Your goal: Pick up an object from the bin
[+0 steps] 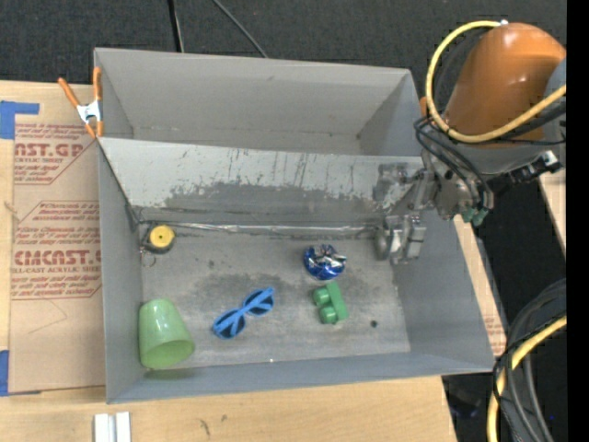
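**Bin interior seen from above.** Nearest the gripper (402,239) lies a small blue-and-white crumpled object (323,262), right of centre on the floor of the grey metal bin (248,99). Its exact kind is hard to make out. The gripper hangs just to the right of it, apart from it, close to the bin's right wall and low against the back wall. Nothing can be seen in its grasp, and whether the pincer is open or closed cannot be told from this angle.

Just in front of the crumpled object lies a green blocky piece (329,304). To the left of that, a pair of blue toy glasses (244,313) rests flat on the floor. A light green cup (164,335) lies on its side in the front left corner. A small yellow disc (161,238) sits at the left end of the back wall's foot.

Above the gripper, the arm's orange cover (504,76), ringed by yellow cables, hides the wrist.
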`<state>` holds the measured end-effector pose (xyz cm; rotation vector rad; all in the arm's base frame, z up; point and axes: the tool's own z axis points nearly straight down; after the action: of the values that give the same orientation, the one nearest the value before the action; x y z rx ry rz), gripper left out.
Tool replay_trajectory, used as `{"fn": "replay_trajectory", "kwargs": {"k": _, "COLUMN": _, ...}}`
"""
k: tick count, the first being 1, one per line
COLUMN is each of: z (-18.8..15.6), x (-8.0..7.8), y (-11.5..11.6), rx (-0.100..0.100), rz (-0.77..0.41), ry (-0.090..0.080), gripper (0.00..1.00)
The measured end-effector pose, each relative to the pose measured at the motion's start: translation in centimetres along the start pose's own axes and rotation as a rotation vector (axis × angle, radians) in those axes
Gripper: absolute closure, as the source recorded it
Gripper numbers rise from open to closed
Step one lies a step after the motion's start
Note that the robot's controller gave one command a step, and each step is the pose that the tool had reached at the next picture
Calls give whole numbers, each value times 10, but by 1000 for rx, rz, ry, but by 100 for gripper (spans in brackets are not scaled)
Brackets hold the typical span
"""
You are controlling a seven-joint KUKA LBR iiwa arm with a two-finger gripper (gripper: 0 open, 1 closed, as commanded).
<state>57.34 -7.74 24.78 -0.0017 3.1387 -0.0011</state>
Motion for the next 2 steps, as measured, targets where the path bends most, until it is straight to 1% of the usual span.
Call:
{"fn": "replay_trajectory", "kwargs": {"k": 1, "z": 124, "x": 18, "y": 41, "rx": -3, "rz": 22, "ry": 9, "gripper": 0}}
{"fn": "replay_trajectory", "kwargs": {"k": 2, "z": 172, "x": 6, "y": 43, "rx": 0, "rz": -362, "ry": -9, "gripper": 0}}
